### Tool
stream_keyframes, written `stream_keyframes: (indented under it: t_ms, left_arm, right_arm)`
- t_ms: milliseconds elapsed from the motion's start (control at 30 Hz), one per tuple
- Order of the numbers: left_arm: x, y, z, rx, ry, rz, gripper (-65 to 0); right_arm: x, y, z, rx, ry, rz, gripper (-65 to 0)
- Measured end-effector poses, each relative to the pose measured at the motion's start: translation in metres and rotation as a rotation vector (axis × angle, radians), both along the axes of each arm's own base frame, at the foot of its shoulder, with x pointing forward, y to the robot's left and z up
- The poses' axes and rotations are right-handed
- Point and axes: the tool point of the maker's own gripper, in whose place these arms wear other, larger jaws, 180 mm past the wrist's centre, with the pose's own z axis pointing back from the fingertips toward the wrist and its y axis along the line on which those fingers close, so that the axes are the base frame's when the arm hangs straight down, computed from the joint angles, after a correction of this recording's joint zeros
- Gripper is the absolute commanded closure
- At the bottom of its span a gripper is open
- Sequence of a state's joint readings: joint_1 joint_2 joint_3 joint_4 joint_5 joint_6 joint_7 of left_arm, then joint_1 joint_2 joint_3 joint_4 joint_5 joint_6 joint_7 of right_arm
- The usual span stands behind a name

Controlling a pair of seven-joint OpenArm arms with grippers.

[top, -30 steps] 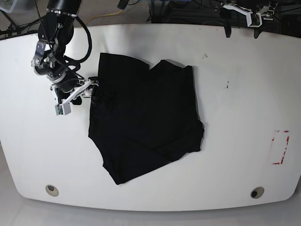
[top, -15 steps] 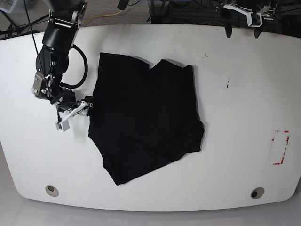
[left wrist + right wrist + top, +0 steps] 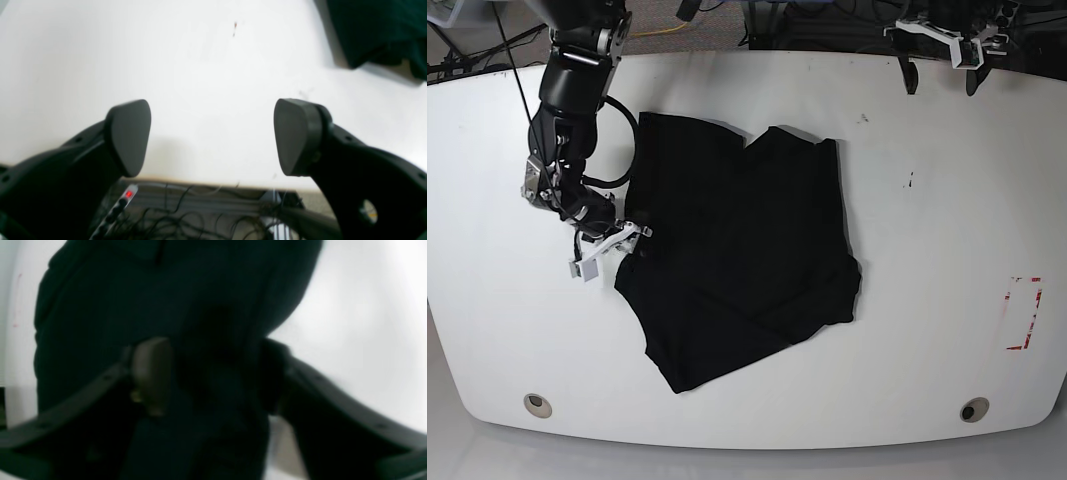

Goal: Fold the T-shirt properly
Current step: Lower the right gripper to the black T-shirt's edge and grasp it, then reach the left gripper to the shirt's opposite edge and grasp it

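The plain black soft-fabric T-shirt [image 3: 737, 255] lies rumpled and partly folded around the middle of the white rounded tabletop [image 3: 947, 250], nearer the left edge in the base view, with one corner pointing toward the near edge. Its outline matches what it was a second ago.

The right tool [image 3: 612, 245] now sits at the shirt's left edge, lower along that edge and closer to the near side of the tabletop than a second ago, when it stood just off the fabric further back. In the right wrist view its two dark fingers [image 3: 151, 373] stand partly apart with a bunched fold of black cloth [image 3: 206, 340] between them; the picture is blurred, so whether they press the fabric cannot be told.

The left tool [image 3: 211, 136] hangs at the far right corner of the tabletop, well apart from the shirt, much as before. Its two black pads [image 3: 128, 136] are spread wide with nothing between them, bare tabletop below.
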State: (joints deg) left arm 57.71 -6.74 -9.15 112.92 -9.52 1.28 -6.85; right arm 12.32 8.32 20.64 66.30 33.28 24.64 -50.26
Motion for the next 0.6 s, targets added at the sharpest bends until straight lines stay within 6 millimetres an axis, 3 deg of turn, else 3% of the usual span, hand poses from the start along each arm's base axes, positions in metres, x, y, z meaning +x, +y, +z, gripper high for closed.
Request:
stream_keyframes:
  t_ms: [133, 200, 367, 467, 600]
  left_arm:
    - [-0.001, -0.004, -0.009, -0.014, 0.051, -0.006, -53.7]
    - [0.0, -0.011, -0.02, -0.028, 0.109, -0.023, -53.7]
    - [0.029, -0.037, -0.021, -0.068, 0.093, -0.099, -53.7]
    - [0.035, -0.05, -0.028, -0.09, 0.123, -0.127, -53.9]
    - [0.052, -0.074, -0.037, -0.122, 0.146, -0.18, -53.9]
  right_arm:
    - [-0.005, 0.002, -0.005, -0.002, 0.023, 0.011, -4.6]
    - [-0.007, 0.0, -0.007, -0.009, 0.034, 0.009, 0.0]
    - [-0.014, -0.014, -0.003, -0.061, 0.032, 0.021, 0.0]
    - [-0.021, -0.026, 0.011, -0.123, -0.016, 0.023, 0.0]
    - [-0.026, -0.026, 0.036, -0.183, -0.096, 0.042, 0.0]
